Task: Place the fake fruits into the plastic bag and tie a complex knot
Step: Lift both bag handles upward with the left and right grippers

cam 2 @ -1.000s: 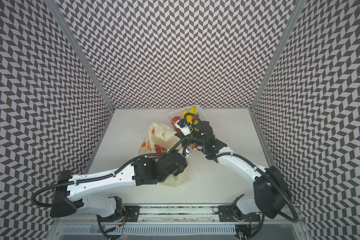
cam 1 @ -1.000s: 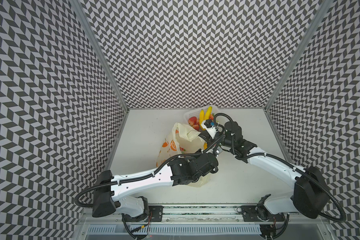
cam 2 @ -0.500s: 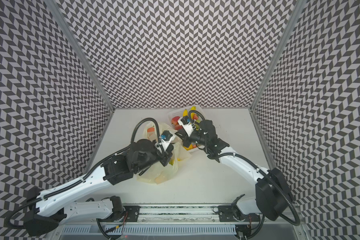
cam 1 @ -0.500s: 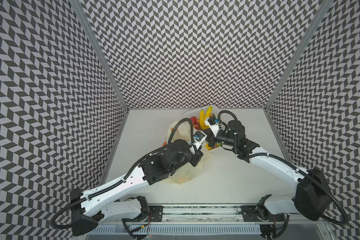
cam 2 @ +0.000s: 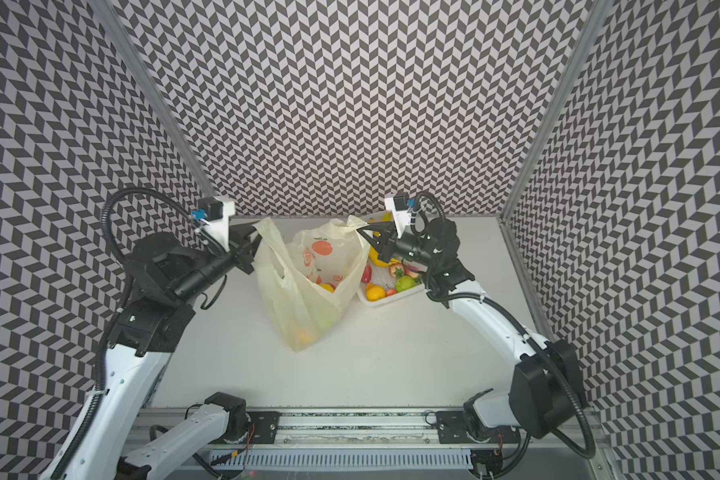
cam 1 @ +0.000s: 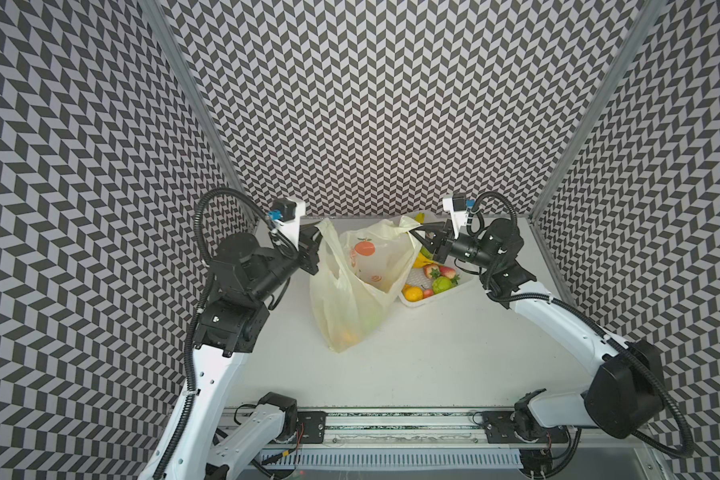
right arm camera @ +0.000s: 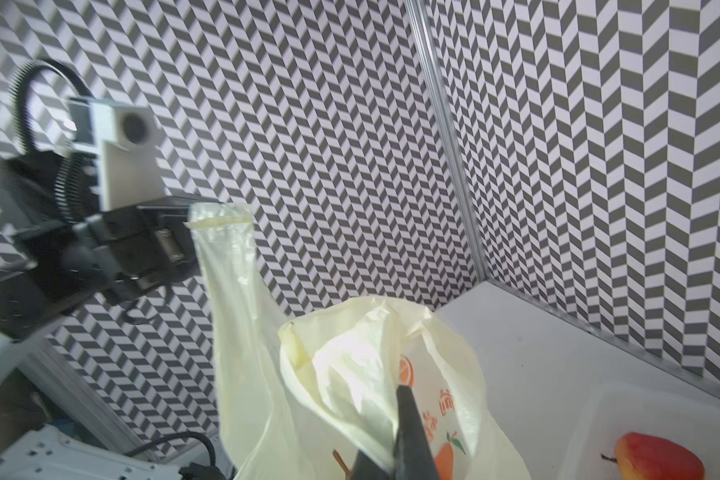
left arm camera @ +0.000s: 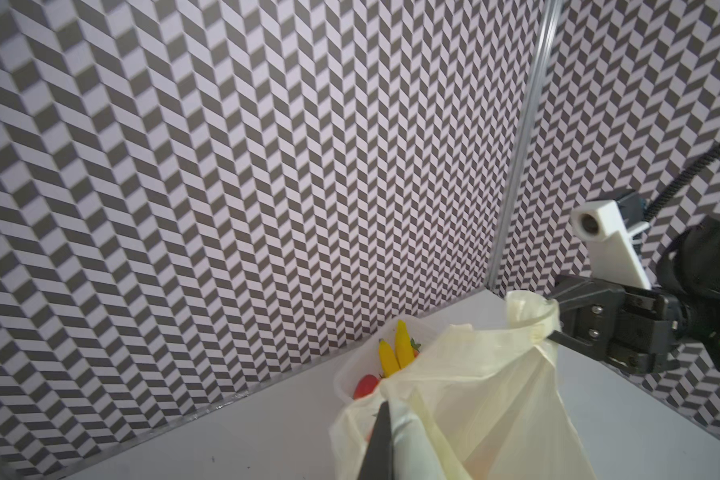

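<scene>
The plastic bag [cam 1: 350, 299] stands open, handles [cam 1: 324, 232] spread apart, fake fruits [cam 2: 327, 287] inside.

the plastic bag [cam 1: 341, 299] is thin, translucent film — the fake fruits [cam 1: 441, 285] glossy, the table [cam 1: 433, 357] matt.

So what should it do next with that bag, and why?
Probably draw both tools together so the handles cross. The left tool and right tool are each shut on a handle of the plastic bag, holding its mouth open, which looks like a knot's start. But fake fruits lie in the white basket, so loading those may come first.
</scene>
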`<act>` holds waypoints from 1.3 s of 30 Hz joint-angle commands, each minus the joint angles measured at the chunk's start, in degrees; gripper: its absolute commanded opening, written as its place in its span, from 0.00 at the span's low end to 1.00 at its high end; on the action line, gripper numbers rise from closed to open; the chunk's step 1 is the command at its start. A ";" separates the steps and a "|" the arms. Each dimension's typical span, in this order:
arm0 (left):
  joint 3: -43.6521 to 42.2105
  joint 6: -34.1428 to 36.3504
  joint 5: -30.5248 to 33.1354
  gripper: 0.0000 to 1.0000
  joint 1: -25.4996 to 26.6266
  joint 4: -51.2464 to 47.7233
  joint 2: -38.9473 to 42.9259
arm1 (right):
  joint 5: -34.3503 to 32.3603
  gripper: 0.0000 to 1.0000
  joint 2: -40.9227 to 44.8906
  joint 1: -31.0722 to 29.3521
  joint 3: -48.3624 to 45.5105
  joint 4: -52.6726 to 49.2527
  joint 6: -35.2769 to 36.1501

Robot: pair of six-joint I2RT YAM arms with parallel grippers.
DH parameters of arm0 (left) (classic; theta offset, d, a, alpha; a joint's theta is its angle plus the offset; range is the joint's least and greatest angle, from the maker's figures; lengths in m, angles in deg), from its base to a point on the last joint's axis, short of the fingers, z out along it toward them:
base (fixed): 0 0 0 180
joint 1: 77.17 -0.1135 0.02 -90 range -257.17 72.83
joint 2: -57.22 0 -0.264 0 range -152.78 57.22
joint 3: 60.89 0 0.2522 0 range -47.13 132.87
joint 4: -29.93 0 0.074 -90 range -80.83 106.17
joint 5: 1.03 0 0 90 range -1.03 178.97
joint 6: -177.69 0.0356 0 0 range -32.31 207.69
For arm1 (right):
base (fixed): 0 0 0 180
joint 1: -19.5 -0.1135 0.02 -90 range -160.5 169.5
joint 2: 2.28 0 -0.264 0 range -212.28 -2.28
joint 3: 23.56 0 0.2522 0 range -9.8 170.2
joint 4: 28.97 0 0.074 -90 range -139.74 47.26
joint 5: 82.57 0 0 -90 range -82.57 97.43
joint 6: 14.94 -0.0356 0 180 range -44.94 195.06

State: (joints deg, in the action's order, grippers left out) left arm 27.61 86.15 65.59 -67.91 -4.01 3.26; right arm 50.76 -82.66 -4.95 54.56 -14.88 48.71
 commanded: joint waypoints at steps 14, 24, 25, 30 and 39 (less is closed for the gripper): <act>-10.35 -15.86 -30.40 0.00 -15.32 23.80 -2.46 | 17.33 0.00 2.12 0.24 -9.48 7.05 -4.20; -12.81 -13.24 -28.02 0.00 -16.44 21.72 -3.14 | 18.48 0.17 5.03 -1.74 -8.88 -22.94 19.94; -12.69 -13.22 -28.33 0.00 -16.46 21.84 -3.25 | 18.17 0.22 5.80 -1.79 -8.50 -25.01 22.01; -12.60 -12.79 -29.29 0.00 -16.46 22.13 -3.92 | 9.03 0.59 10.59 -2.36 -4.23 -39.57 38.73; -12.51 -12.61 -29.93 0.00 -16.46 22.42 -4.57 | -11.00 0.91 12.79 -2.58 5.81 -54.24 56.89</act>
State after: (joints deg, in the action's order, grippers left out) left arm 12.90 73.04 36.72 -83.95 16.29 -1.39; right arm 47.57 -69.42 -7.31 57.60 -62.05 94.37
